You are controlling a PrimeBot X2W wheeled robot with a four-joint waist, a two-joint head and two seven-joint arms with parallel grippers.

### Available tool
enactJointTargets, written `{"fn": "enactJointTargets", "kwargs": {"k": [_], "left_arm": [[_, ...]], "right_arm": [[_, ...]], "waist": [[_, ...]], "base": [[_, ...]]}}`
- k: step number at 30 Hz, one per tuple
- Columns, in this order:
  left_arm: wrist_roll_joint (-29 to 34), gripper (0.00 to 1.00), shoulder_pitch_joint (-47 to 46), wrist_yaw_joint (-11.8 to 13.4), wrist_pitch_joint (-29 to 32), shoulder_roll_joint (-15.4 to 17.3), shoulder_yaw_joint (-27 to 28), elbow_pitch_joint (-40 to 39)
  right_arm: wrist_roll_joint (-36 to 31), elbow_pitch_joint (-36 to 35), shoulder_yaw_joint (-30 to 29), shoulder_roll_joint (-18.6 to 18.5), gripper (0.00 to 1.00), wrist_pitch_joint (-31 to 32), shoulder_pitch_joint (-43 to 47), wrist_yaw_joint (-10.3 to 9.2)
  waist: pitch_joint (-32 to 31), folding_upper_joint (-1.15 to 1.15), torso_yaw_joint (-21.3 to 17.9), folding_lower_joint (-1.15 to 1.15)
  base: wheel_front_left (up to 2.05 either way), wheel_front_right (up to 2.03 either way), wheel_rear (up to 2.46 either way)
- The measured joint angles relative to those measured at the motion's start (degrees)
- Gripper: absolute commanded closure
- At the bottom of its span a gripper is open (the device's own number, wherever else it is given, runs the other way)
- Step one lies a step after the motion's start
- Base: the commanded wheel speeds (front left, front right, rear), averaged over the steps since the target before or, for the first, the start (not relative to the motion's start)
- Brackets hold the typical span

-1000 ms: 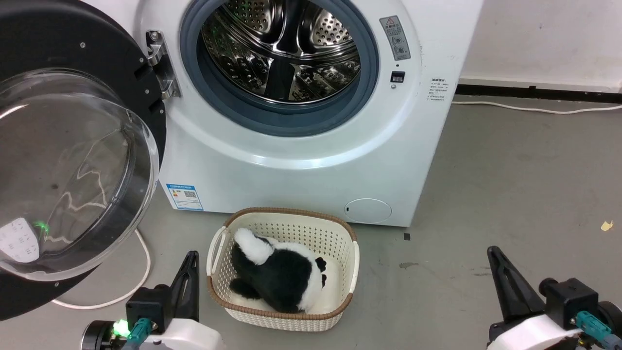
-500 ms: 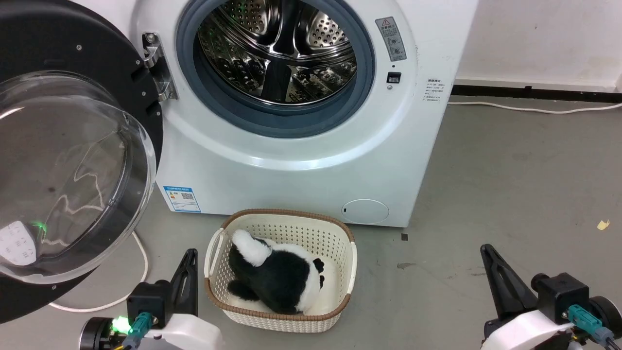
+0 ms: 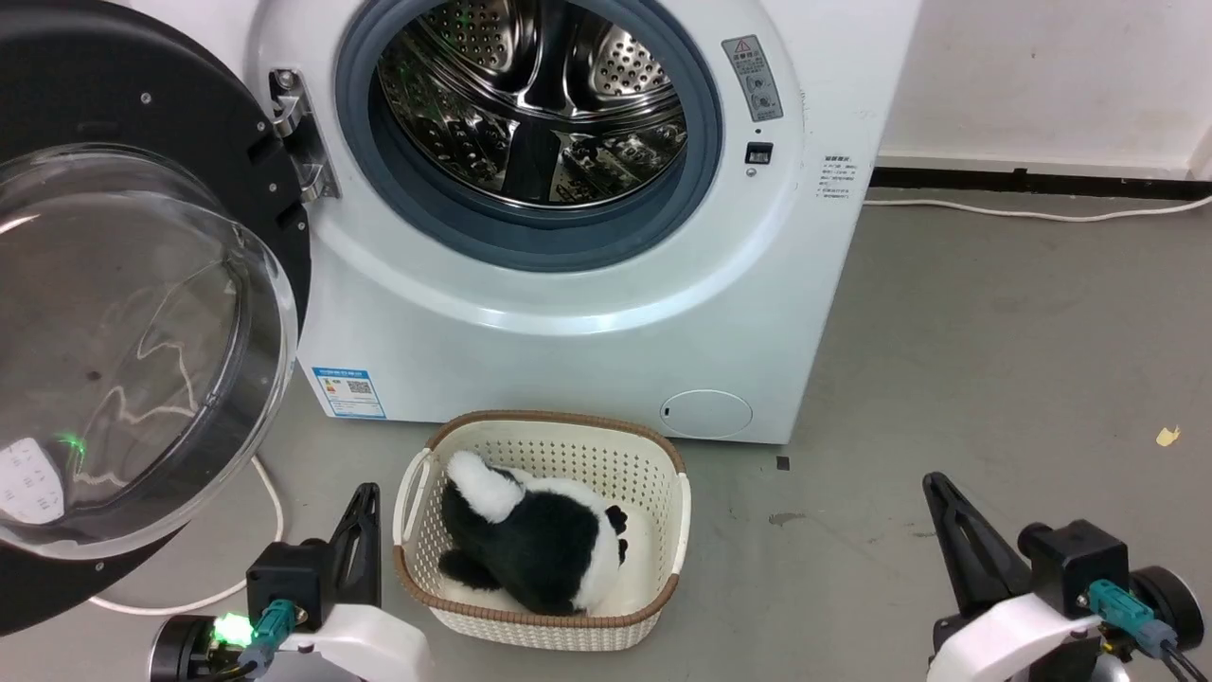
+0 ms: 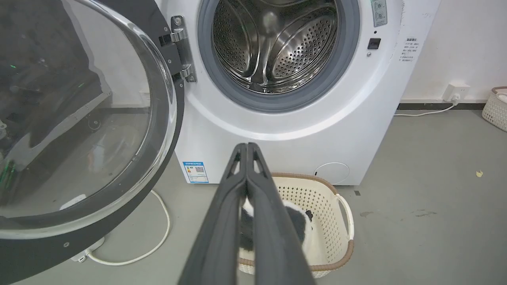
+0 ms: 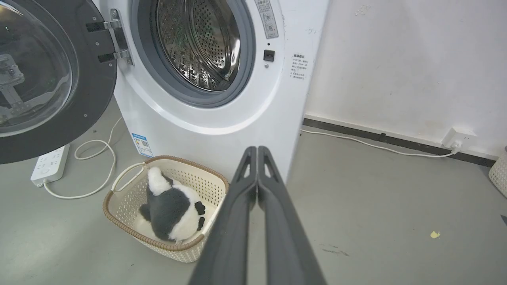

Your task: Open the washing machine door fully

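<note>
Apparently done, or very nearly. Can see the washing machine door (image 3: 133,322) swung right out to the left of the washing machine (image 3: 568,350), hanging on its metal hinge (image 3: 294,133), inner side and glass bowl turned toward the near side. Leaves the grey ring and the steel drum (image 3: 530,104) wholly uncovered. Cannot tell of any travel left in the hinge; judging by the angle, perhaps a little more swing toward the far left, no more.

Grips nothing with either arm. Has the left fingers (image 3: 365,530) pressed together and empty, low at the near left, just beside the basket (image 3: 684,511) and apart from the door. Has the right fingers (image 3: 947,507) likewise pressed together and empty, at the near right over bare floor (image 3: 994,332), well apart from the machine.

Around: finds the cream basket on the floor just in front of the machine, near the small round flap (image 3: 705,414), with a black-and-white plush toy (image 3: 540,545) lying in it. Notes also a white cable (image 3: 270,493) looping on the floor below the door, running to a power strip (image 5: 49,165) at the left. Counts neither as a block to the door, given their place lower than its bottom edge. Would mind the basket and the cable in any reach with the left arm to nudge the door further.
</note>
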Motion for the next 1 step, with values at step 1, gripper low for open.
{"fn": "enactJointTargets", "kwargs": {"k": [1], "left_arm": [[0.0, 1.0, -0.01, 0.0, 0.05, -0.01, 0.08, -0.01]], "right_arm": [[0.0, 0.0, 0.09, 0.0, 1.0, 0.04, -0.17, 0.0]], "waist": [[-0.01, 0.0, -0.03, 0.0]], "base": [[0.0, 0.0, 0.0]]}}
